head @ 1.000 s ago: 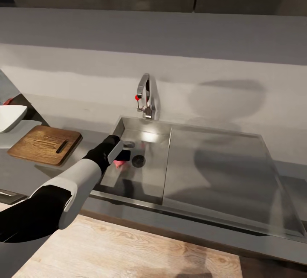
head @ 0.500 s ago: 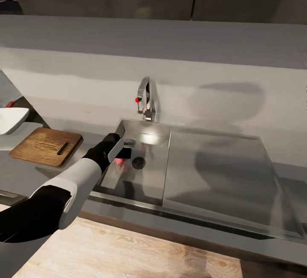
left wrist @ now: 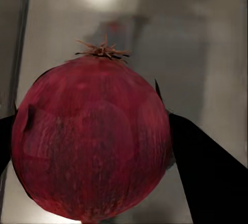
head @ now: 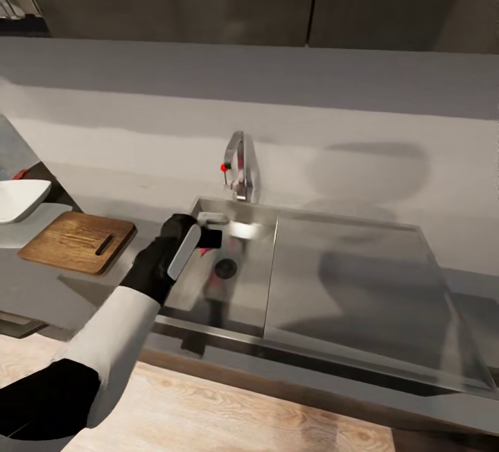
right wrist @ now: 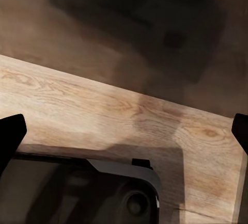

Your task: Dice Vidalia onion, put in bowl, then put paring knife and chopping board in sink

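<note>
Sink [head: 249, 285]: grey basin beneath tap (red knob).
Left gripper [head: 208, 233]: clenched on onion [left wrist: 90, 141], raised for carrying to chopping board [head: 77, 241] at left.
Right gripper [right wrist: 124, 131]: fingers spread over floor.

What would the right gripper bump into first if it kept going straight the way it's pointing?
Probably the wooden floor. The right gripper, its fingers spread wide, points down at the planks with nothing between, though how far off they lie is unclear.

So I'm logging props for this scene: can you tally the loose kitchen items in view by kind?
Onion, dark red, between the left gripper's fingers: 1
Chopping board, brown wood: 1
Bowl, white: 1
Total: 3
</note>
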